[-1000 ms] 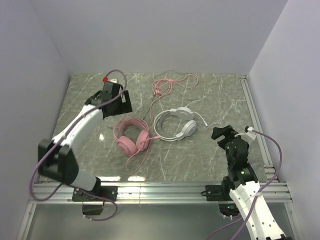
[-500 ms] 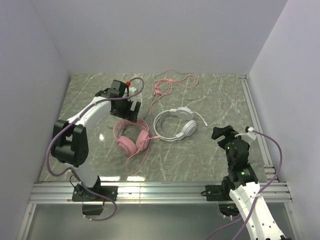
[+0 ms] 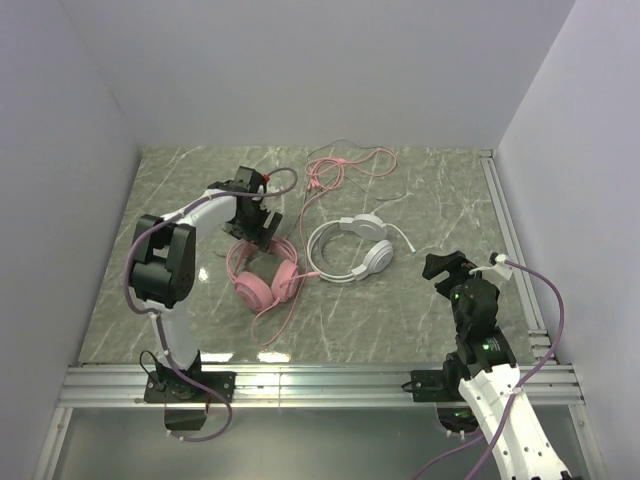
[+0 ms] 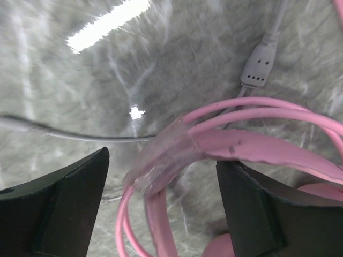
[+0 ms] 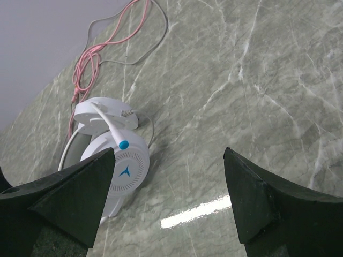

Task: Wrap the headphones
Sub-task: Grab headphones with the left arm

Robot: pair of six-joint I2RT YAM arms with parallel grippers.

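Left end effector [image 3: 258,228] swung over pink headset [image 3: 284,283] band (jaws spread wide, astride)

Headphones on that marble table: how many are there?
2. The pink headphones lie left of centre, directly beneath the left pincer. The white headphones lie just to their right, near the middle. Nothing seems to hide another pair.

The pink headphones [image 4: 252,147] seem blurred, cropped at right
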